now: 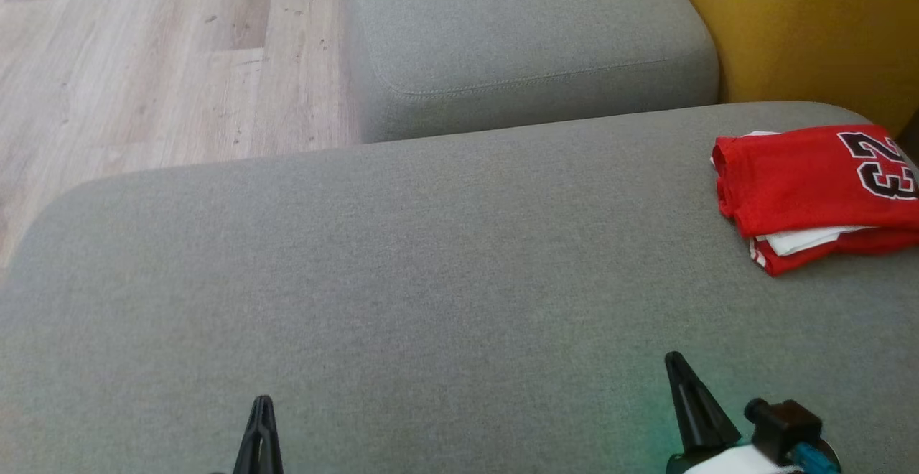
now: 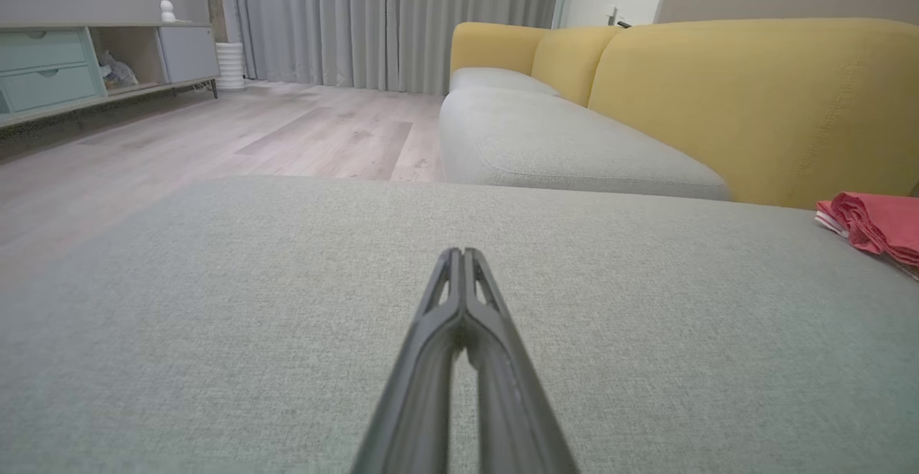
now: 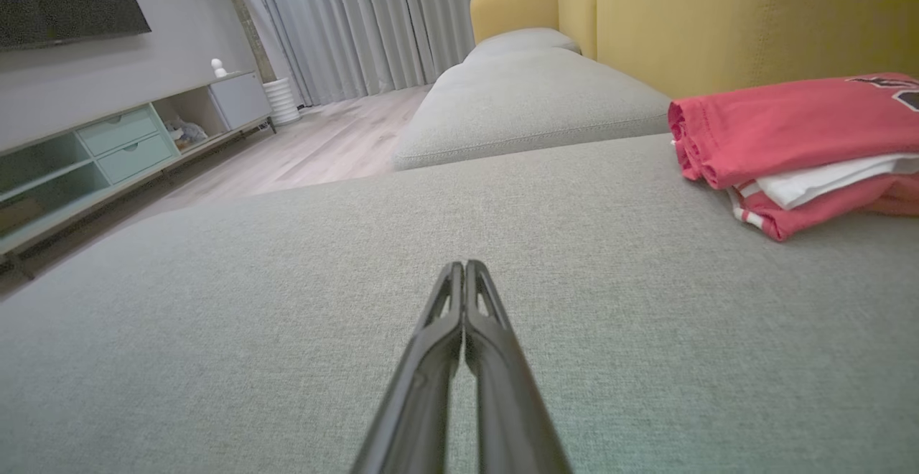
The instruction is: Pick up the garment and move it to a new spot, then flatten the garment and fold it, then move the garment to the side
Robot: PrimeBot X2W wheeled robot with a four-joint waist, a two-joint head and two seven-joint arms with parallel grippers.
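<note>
Red jersey (image 1: 797, 183) lies folded at the far right of the grey seat cushion (image 1: 431, 258), near the yellow backrest (image 1: 811, 21); I judge the set-aside step about finished. Left gripper (image 1: 263, 402) and right gripper (image 1: 675, 359) are both pressed together, empty, well apart from it. For any last nudge, I'd spread the right one and pinch every layer.
</note>
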